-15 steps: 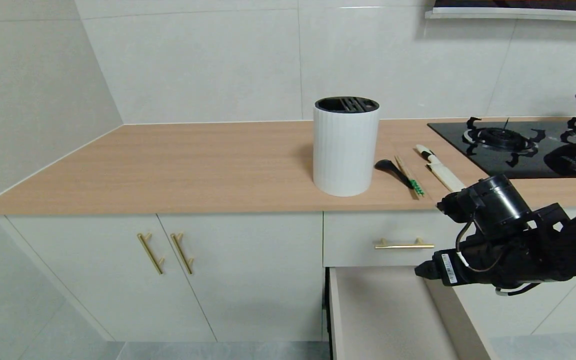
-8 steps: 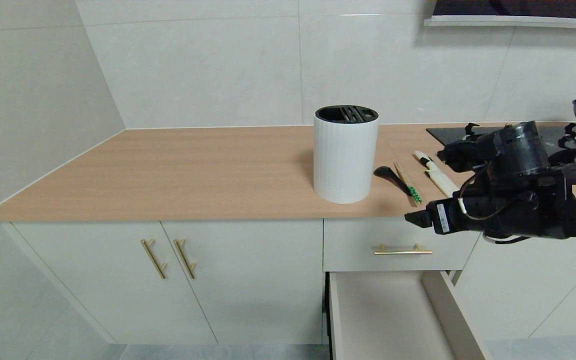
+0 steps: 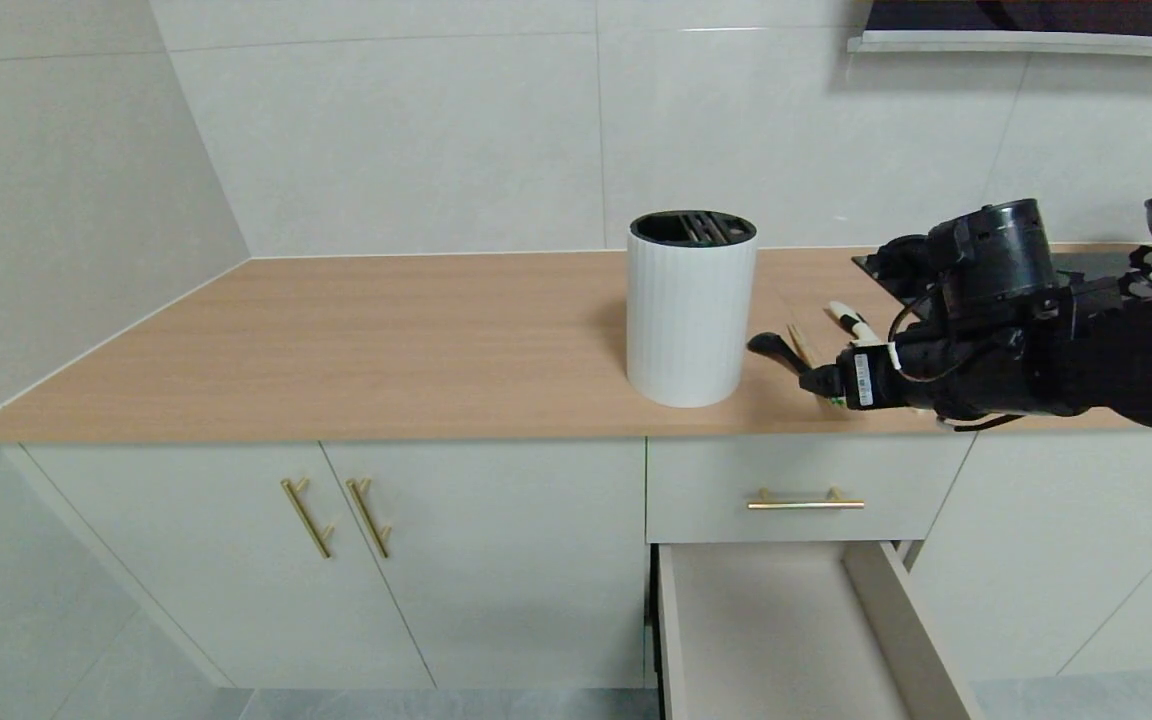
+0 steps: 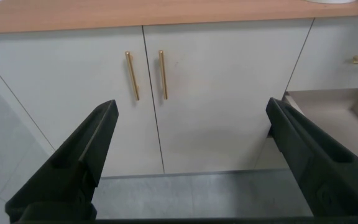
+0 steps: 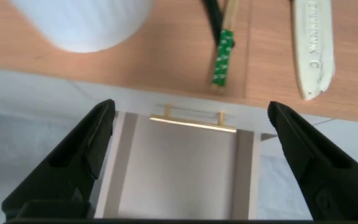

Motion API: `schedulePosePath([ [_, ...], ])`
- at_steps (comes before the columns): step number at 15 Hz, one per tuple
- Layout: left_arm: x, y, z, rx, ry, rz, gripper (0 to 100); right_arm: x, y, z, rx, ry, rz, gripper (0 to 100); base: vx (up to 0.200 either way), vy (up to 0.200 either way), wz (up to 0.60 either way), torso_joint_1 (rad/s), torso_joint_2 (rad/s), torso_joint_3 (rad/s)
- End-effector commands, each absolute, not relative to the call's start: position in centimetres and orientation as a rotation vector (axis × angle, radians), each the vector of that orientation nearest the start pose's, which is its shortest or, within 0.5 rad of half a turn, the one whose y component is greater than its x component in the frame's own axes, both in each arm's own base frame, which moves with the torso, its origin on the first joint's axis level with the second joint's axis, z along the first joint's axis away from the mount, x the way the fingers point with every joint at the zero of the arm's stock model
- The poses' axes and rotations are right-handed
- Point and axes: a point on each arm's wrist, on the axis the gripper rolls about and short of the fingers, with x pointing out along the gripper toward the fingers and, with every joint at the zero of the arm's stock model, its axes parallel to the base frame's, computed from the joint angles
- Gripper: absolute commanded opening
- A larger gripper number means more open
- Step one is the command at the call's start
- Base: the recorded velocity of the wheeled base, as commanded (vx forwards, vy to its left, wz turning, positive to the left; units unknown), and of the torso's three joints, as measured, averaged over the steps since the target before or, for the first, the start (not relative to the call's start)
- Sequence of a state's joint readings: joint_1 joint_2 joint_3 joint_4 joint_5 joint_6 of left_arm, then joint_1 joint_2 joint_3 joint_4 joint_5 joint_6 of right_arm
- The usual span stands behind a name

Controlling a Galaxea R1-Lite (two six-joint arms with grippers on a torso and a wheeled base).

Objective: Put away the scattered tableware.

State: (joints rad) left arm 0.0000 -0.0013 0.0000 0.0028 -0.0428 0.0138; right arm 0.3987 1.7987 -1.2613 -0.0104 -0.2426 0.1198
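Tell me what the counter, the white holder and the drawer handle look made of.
Counter: wood or wood-look laminate, matt, with visible grain. White holder: probably plastic, matt ribbed wall, black slotted top. Drawer handle: likely metal, gold sheen.

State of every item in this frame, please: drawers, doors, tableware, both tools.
Lower drawer, pulled open.
Upper drawer, shut.
Cabinet doors, shut.
White holder, upright on counter.
Chopsticks, lying flat on counter.
Black spoon, lying beside chopsticks.
Knife, lying flat on counter.
Right tool, open, holding nothing.
Left tool, open, holding nothing.
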Motion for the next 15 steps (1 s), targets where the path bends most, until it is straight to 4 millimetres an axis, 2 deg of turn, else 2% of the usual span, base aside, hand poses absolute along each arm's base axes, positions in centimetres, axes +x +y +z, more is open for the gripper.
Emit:
schedulePosePath([
  [1,-2.3,-0.1,7.5,0.015,0.003,-0.041,100,33.9,13.3,19.5,-0.055,0.522,0.1,100,0.0,0.0,0.0,0.0,0.0,0.0],
  [10,-2.3,-0.1,7.5,0.014,0.003,-0.043,100,38.7,13.3,15.2,-0.051,0.47,-0.015,100,0.0,0.0,0.0,0.0,0.0,0.0],
  [15,-2.3,-0.1,7.5,0.014,0.003,-0.043,100,39.4,12.6,15.0,-0.044,0.467,-0.034,100,0.0,0.0,0.0,0.0,0.0,0.0],
])
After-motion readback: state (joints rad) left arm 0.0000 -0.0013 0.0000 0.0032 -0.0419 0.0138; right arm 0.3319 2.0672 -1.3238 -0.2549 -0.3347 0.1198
